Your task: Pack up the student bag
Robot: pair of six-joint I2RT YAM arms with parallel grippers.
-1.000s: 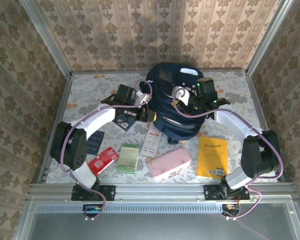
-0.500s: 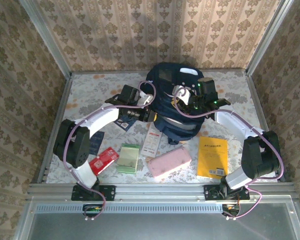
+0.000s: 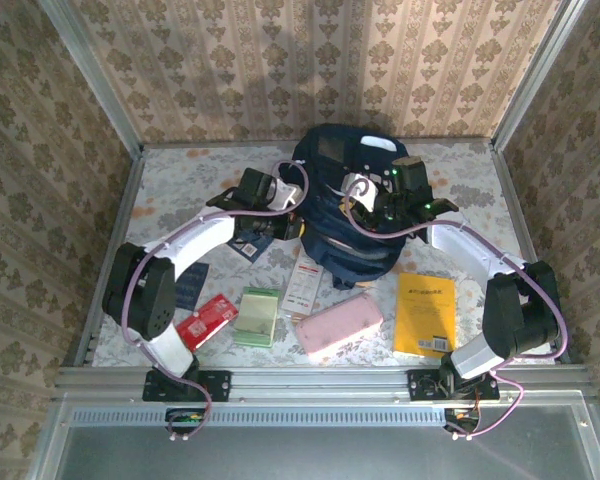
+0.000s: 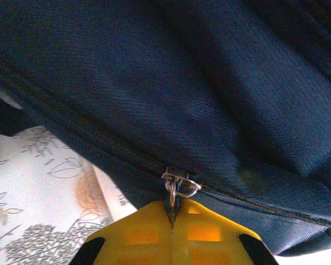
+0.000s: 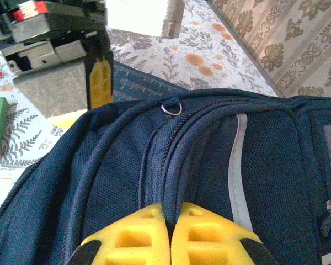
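Top external view: the student bag (image 3: 342,225) sits at the middle of the table's far edge, close to the back wall, with a flat dark blue item to its left and bare floral table (image 3: 180,175) to its right. The left gripper (image 3: 295,228) is against the bag's left side and the right gripper (image 3: 372,208) is on its top. Along the near edge lie a red pack (image 3: 207,320), a green notebook (image 3: 258,315), a pink case (image 3: 338,325) and a yellow book (image 3: 425,313), close to each other with narrow gaps. A white card (image 3: 302,285) lies just in front of the bag. The far corners of the table are the widest free ground.

Left wrist view: the left gripper (image 4: 171,221) has its yellow fingers pressed together, pinching the metal zipper pull (image 4: 176,185) on the lower edge of the navy bag (image 4: 182,83). Patterned table (image 4: 38,232) shows below and to the left.

Right wrist view: the right gripper (image 5: 168,221) has its fingers pressed together on a raised fabric ridge of the bag (image 5: 116,182), beside the white stripe (image 5: 237,165). A small metal ring (image 5: 171,107) sits on the bag's top edge. The left gripper (image 5: 101,83) is just beyond that edge.
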